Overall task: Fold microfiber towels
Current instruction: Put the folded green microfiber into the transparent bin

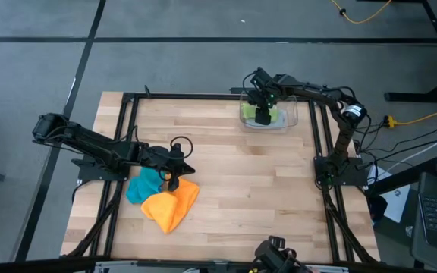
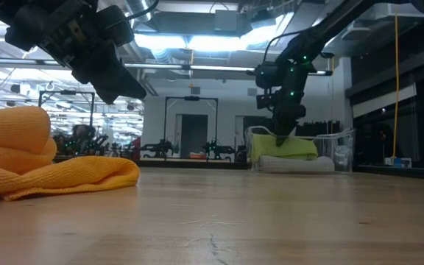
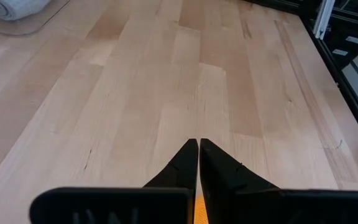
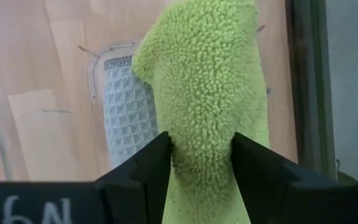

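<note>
Over on the left, the left gripper has its fingers pressed together with nothing between them, hovering over the teal towel and the rumpled orange towel, and the arm covers part of the teal one. Further right at the far edge, the right gripper reaches into the clear bin, its part-open fingers astride the lime green towel. A grey towel lies mostly hidden under the green one.
</note>
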You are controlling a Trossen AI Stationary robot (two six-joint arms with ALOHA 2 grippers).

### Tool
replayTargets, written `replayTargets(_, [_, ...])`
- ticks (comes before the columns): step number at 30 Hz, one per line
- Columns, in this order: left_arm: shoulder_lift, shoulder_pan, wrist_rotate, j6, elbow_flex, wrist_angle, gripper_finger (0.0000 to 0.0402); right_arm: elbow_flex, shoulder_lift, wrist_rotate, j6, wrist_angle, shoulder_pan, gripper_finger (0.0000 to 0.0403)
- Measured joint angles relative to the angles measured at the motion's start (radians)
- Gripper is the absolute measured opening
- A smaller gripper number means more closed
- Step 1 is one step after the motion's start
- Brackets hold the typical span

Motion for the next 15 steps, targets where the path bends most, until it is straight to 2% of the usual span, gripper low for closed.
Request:
replayTargets(5, [0.000,0.000,0.000,0.000,0.000,0.000,0.0009,0.000,0.003,0.052,0.008,0.003,0.007,0.0146])
replayTargets(8, [0.000,0.000,0.000,0.000,0.000,0.000,0.0009,0.000,0.003,0.115,0.008,0.003,0.010,0.0106])
replayTargets(12, [0.000,0.000,0.000,0.000,0.000,0.000,0.0009,0.000,0.003,0.123,0.007,0.003,0.010,0.0033])
replayTargets(15, [0.000,0.000,0.000,0.000,0.000,0.000,0.0009,0.000,0.003,0.124,0.006,0.002,0.010,0.0014])
